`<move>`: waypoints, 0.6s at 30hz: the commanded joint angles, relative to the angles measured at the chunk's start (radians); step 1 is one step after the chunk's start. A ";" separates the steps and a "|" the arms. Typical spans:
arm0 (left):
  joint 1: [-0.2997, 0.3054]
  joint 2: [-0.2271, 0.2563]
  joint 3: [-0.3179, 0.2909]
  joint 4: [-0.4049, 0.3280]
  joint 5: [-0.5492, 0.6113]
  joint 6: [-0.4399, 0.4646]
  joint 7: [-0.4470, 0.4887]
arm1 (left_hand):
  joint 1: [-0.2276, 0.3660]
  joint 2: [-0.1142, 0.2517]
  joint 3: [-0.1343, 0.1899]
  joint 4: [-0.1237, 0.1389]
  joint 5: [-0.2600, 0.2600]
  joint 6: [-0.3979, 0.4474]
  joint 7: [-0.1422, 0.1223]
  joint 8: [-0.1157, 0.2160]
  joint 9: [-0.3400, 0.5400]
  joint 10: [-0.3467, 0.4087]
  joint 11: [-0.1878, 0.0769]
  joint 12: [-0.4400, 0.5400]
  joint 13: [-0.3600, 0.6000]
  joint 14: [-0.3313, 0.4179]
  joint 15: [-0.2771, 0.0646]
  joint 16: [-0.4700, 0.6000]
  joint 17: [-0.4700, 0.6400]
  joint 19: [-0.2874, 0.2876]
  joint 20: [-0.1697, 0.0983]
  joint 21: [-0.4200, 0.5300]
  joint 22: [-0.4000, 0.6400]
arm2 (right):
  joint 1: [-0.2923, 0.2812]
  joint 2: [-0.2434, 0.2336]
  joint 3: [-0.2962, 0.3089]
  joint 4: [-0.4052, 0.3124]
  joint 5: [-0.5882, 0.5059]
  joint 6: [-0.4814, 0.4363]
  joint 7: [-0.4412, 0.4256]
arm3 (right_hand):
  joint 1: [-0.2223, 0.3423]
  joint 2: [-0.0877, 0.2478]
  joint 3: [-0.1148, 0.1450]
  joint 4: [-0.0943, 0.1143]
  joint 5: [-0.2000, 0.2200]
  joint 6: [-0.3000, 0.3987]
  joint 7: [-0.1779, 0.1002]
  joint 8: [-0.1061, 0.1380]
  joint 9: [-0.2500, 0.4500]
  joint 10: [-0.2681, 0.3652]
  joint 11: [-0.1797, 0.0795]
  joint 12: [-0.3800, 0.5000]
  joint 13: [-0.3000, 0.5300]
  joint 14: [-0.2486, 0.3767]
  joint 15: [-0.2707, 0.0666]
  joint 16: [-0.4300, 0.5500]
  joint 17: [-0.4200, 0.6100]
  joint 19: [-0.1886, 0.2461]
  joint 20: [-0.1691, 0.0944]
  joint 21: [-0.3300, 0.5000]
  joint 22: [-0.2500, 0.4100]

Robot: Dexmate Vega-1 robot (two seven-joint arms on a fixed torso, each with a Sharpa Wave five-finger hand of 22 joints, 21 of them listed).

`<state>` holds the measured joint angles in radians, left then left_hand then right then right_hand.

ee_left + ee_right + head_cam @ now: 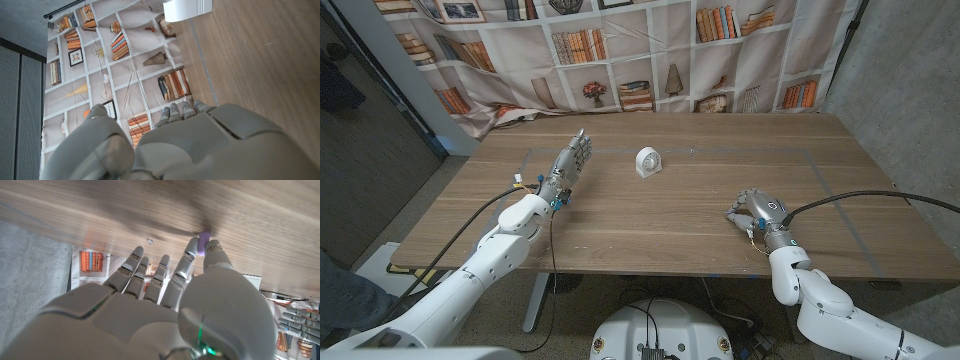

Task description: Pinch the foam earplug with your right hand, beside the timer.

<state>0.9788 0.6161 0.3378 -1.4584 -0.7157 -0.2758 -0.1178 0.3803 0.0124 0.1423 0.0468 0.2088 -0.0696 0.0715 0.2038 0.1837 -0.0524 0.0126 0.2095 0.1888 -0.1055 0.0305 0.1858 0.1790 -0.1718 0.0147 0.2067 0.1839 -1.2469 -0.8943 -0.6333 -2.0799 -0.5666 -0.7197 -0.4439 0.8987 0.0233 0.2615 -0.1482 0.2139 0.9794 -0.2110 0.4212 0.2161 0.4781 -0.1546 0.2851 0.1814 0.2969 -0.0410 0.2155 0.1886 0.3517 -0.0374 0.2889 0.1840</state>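
Right hand [165,315] pinches the small purple foam earplug [203,242], well apart from the white round timer [647,161]; left hand [565,168] stands spread.

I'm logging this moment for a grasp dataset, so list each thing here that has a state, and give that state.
Foam earplug: purple, on the table, pinched between the right hand's thumb and a finger.
Right hand: low on the table's right side, pinches the earplug, other fingers spread.
Left hand: raised, fingers straight and apart, holds nothing.
Timer: white, upright on the table, untouched, well apart from both hands.
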 commanded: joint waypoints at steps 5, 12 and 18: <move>-0.007 -0.002 0.002 0.009 -0.001 0.002 -0.006 | 0.007 0.002 -0.005 0.003 -0.001 0.002 -0.003 -0.005 0.004 0.004 0.002 -0.002 0.001 -0.003 0.000 0.001 0.003 -0.046 0.007 0.000 0.002 | 0.005 0.008 -0.003 0.003 -0.010 -0.005 -0.014 | 0.022 0.006 0.010 0.003 0.008 0.034 0.001 0.015 0.002 0.024 -0.005 0.004 0.001 0.029 -0.010 -0.004 0.001 0.012 -0.042 -0.001 0.003; -0.005 -0.001 0.001 0.008 -0.002 0.000 -0.005 | 0.007 0.003 -0.006 0.003 -0.002 0.002 -0.004 -0.005 0.004 0.002 0.001 -0.003 0.001 -0.004 0.000 0.000 0.003 -0.046 0.007 0.000 0.002 | 0.004 0.010 -0.001 0.002 -0.014 -0.007 -0.021 | 0.034 0.010 0.016 -0.001 0.008 0.050 0.004 0.021 0.002 0.028 -0.010 0.001 0.001 0.037 -0.013 -0.006 0.001 0.015 -0.042 -0.002 0.003; -0.004 0.001 -0.001 0.005 0.000 0.000 -0.002 | 0.007 0.003 -0.007 0.003 -0.002 0.003 -0.003 -0.005 0.004 0.003 0.001 -0.003 0.001 -0.005 0.001 0.000 0.003 -0.047 0.007 0.000 0.002 | 0.001 0.008 0.003 -0.005 -0.017 -0.006 -0.026 | 0.037 0.011 0.018 -0.002 0.008 0.051 0.001 0.022 0.001 0.030 -0.007 -0.001 0.001 0.039 -0.015 -0.008 0.001 0.015 -0.043 -0.003 0.002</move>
<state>0.9739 0.6149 0.3393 -1.4520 -0.7167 -0.2745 -0.1224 0.3803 0.0124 0.1368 0.0524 0.2089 -0.0696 0.0715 0.1986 0.1837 -0.0525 0.0126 0.2095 0.1886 -0.1055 0.0306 0.1858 0.1790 -0.1719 0.0146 0.2067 0.1838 -1.2446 -0.8888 -0.6346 -2.0779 -0.5773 -0.7243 -0.4602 0.9208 0.0375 0.2736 -0.1503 0.2186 1.0219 -0.2073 0.4368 0.2165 0.4973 -0.1630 0.2851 0.1815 0.3291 -0.0413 0.2106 0.1876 0.3570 -0.0426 0.2889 0.1839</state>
